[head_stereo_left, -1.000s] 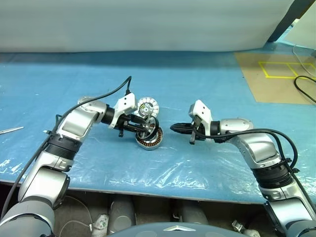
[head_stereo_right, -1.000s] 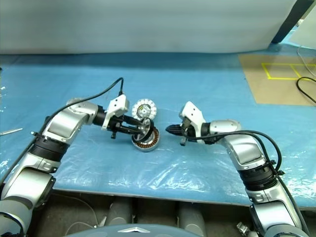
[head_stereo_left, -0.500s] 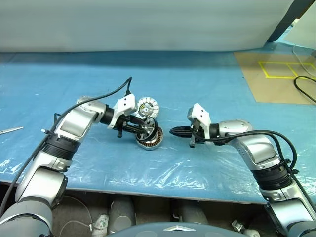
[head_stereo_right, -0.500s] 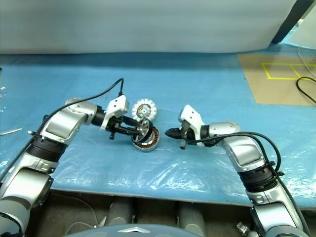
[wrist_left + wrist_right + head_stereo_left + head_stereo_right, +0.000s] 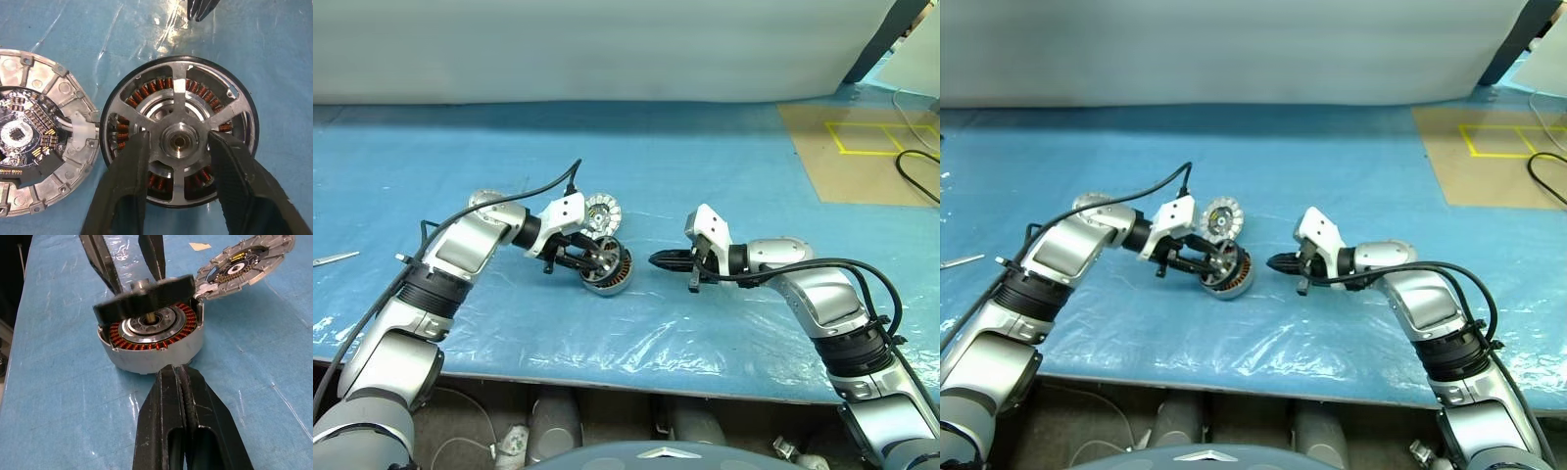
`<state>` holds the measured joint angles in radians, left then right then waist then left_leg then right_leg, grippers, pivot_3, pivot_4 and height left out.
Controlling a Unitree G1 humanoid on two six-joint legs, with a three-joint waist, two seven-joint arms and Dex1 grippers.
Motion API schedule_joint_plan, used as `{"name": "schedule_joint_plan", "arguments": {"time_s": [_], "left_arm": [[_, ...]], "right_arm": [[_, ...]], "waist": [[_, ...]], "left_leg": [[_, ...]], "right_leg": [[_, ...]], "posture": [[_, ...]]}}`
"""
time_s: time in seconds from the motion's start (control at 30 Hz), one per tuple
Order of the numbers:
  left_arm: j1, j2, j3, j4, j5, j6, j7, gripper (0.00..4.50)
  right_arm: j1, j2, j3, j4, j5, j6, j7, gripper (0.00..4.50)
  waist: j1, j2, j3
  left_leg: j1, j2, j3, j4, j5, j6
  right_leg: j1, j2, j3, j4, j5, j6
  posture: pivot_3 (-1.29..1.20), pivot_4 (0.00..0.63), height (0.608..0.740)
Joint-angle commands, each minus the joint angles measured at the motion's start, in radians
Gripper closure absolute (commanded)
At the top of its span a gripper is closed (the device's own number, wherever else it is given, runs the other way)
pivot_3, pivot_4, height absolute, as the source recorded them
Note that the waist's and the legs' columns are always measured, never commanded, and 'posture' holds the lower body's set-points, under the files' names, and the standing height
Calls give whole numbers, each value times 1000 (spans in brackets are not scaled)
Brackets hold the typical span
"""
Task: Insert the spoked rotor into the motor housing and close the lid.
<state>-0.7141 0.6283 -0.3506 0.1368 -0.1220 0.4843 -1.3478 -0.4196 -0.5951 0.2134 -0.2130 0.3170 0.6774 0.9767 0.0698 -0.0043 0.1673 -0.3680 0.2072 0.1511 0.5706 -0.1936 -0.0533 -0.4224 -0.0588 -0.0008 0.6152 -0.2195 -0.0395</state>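
Head views: motor housing [image 5: 607, 269] on blue counter [image 5: 724, 166], lid [image 5: 603, 212] just behind it.
Left wrist view: left gripper [image 5: 178, 147], fingers [image 5: 128, 181] parted either side of the hub of the spoked rotor [image 5: 178, 110], which sits on the housing.
Right wrist view: right gripper [image 5: 180, 377] closed, empty, near the housing wall; rotor tilted, one edge raised.

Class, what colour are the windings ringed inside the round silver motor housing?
Copper-brown, seen best in the right wrist view: windings inside the round silver motor housing.

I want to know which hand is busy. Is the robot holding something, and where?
Nothing looks gripped. The left gripper has open fingers beside the wheel's hub. The right gripper is shut, empty.
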Motion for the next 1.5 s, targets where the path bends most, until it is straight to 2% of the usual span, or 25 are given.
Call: {"name": "schedule_joint_plan", "arguments": {"time_s": [0.03, 0.17, 0.37, 0.47, 0.63, 0.8, 0.9, 1.17, 1.3, 1.5], "left_arm": [[-31, 1, 7, 1, 15, -24, 16, 1221], [-55, -35, 61, 4, -50, 15, 28, 25], [-39, -79, 132, -40, -162, 119, 50, 25], [6, -92, 121, -59, -154, 116, 91, 25], [92, -158, 103, -44, -87, 31, 246, 25], [173, -205, 81, -69, -70, 3, 310, 25], [170, -234, 116, -80, -93, 12, 348, 568], [191, -219, 127, -147, -149, 48, 323, 568], [187, -216, 149, -174, -190, 95, 334, 1447], [200, -206, 164, -210, -230, 130, 347, 3515]], "right_arm": [[-6, 5, 2, -34, 3, -22, -7, 4500], [-5, 9, 2, -28, 2, -25, -12, 4500], [-3, 13, 4, -19, -1, -34, -22, 4500], [-5, 17, 1, -17, -2, -37, -30, 4500], [-15, 30, -9, -9, -1, -44, -51, 4500], [-17, 35, -14, -8, 1, -46, -59, 4500], [-17, 37, -10, -4, 0, -50, -61, 4500], [-17, 44, -1, 5, -6, -57, -64, 4500], [-16, 45, -1, 11, -9, -62, -63, 4500], [-15, 46, 1, 18, -13, -68, -62, 4500]], "waist": [[0, 0, 0], [1, 0, 0], [-1, 0, 0], [-1, 0, 0], [1, 0, 0], [1, 0, 0], [1, 0, 0], [0, 0, 0], [0, 0, 0], [-1, 0, 0]], "left_leg": [[0, 0, 0, 0, 0, 0], [0, 0, 0, 0, 0, 0], [0, 0, 0, 1, 0, 0], [0, 0, 0, 0, 0, 0], [-1, 0, 0, 1, 0, 0], [-1, 0, 0, 1, 0, 0], [-1, 0, 0, 1, 0, 0], [0, 0, 0, 1, 0, 0], [-1, 0, 0, 1, 0, 0], [0, 0, 0, 1, 0, 0]], "right_leg": [[0, 0, 0, 0, 0, 0], [0, 0, 0, 0, 0, 0], [0, 0, 0, 0, 0, 0], [0, 0, 0, 0, 0, 0], [0, 0, 0, 0, 0, 0], [0, 0, 0, 0, 0, 0], [0, 0, 0, 0, 0, 0], [0, 0, 0, 0, 0, 0], [0, 0, 0, 0, 0, 0], [0, 0, 0, 0, 0, 0]], "posture": [[0, 150, 740], [0, 150, 740], [0, 150, 740], [0, 150, 740], [0, 150, 740], [0, 150, 740], [0, 150, 740], [0, 150, 740], [0, 150, 740], [0, 150, 740]]}}
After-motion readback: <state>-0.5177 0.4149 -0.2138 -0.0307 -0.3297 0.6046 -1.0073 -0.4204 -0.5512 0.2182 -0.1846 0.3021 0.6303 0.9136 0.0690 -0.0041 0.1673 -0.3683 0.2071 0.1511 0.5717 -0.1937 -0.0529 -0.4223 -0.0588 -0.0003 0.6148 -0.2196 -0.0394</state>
